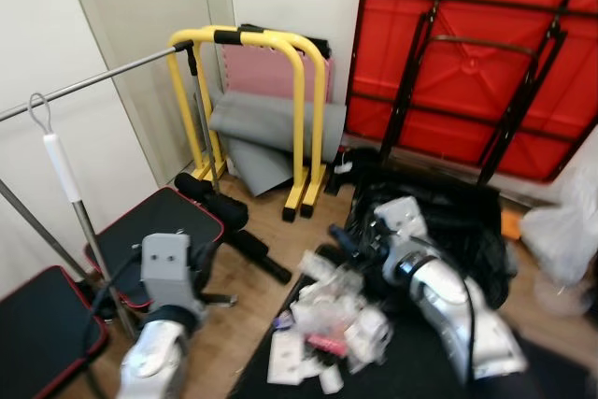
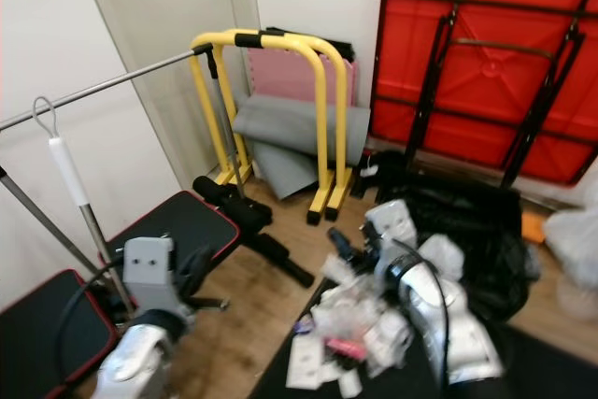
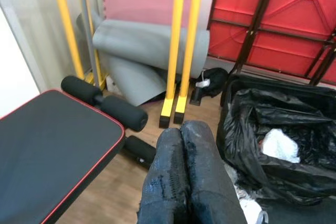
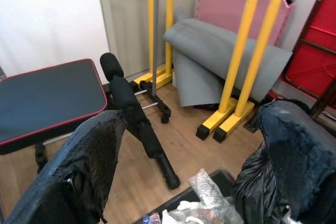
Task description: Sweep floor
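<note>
The left gripper (image 3: 184,182) has its two black fingers pressed together on nothing, held low over the black padded bench with red piping (image 3: 47,150). The right gripper (image 4: 194,166) has its fingers spread wide apart, also empty, above the wooden floor (image 4: 184,145) — a ready pose, I judge, for taking hold of something.

Just below the right arm a heap of crumpled clear plastic wrappers and white paper scraps (image 1: 327,320) lies on a dark mat (image 1: 280,357), beside an open black rubbish bag (image 1: 467,221); this litter looks like the sweeping job, and the bag seems set there to receive it.

A long metal pole with a white grip and wire loop (image 1: 58,165) stands by the bench near the left arm — possibly the broom handle, though its lower end is hidden, so I cannot tell.

Farther back, yellow steel dip bars (image 1: 299,109), a rolled grey foam mat (image 1: 276,128) and a folded red table (image 1: 467,53) lean against the wall, stored out of the way.
</note>
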### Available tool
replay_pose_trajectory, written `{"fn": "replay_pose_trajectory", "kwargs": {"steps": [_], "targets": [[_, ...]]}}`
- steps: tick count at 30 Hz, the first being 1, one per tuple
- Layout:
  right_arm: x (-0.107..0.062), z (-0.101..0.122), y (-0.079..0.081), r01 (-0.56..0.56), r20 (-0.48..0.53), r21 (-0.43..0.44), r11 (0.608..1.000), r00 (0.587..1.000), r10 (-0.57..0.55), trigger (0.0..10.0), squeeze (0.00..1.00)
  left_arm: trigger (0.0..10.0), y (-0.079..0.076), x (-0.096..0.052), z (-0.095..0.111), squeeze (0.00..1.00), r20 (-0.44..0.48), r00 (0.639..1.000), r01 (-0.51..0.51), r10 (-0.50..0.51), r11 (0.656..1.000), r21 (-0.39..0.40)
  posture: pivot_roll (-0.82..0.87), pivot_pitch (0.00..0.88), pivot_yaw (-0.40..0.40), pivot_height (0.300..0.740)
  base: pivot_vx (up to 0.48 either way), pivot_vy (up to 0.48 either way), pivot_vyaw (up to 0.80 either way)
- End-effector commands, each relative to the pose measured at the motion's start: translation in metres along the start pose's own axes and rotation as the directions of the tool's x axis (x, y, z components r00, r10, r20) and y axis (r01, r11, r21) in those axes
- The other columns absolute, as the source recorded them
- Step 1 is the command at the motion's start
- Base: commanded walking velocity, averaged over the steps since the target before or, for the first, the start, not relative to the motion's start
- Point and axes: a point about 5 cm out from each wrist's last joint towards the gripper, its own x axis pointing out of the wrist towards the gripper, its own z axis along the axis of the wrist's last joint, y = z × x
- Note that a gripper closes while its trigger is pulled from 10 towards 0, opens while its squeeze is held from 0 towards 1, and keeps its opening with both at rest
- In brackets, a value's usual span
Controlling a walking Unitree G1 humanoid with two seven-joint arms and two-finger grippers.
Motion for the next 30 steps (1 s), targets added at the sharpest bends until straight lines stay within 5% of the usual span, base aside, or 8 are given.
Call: {"fn": "replay_pose_trajectory", "kwargs": {"steps": [1, 8, 30], "targets": [[-0.0008, -0.0025, 0.0, 0.001, -0.005, -0.007, 1.0, 1.0, -0.001, 10.0, 0.0, 10.0, 0.0028, -0.0005, -0.0051, 0.0, -0.03, 0.999, -0.038, 0.038, 0.999, 0.005, -0.03, 0.0, -0.002, 0.74, 0.0, 0.0, -0.68], [0.0006, -0.0018, -0.0004, 0.001, -0.004, -0.008, 1.0, 1.0, -0.001, 10.0, 0.0, 10.0, 0.0034, 0.0007, -0.0041, 0.0, -0.023, 0.999, -0.045, 0.046, 0.999, 0.017, -0.02, 0.0, -0.003, 0.74, 0.0, 0.0, 0.0], [0.002, -0.0015, -0.0014, -0.001, -0.004, -0.004, 1.0, 1.0, 0.001, 10.0, 0.0, 10.0, 0.003, 0.0014, -0.0032, 0.0, -0.014, 0.999, -0.048, 0.049, 0.999, 0.019, -0.02, 0.0, -0.001, 0.74, 0.0, 0.302, -0.04]]}}
